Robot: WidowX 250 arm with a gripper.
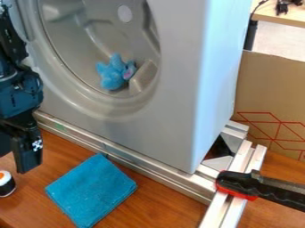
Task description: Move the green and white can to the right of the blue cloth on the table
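Toward the left edge of the bench (170, 202), the claw (27, 153) hangs, whether open or closed I cannot tell; a low sideways swing could topple the small round container (6, 183) or bunch the blue cloth (92, 191) against the metal rail (137, 164).

The single camera looks down at a slant from above the surface (170, 202), facing the open round front of the washing machine (179, 84) at an angle that also takes in its side, near enough that the top edge cuts the machine off.
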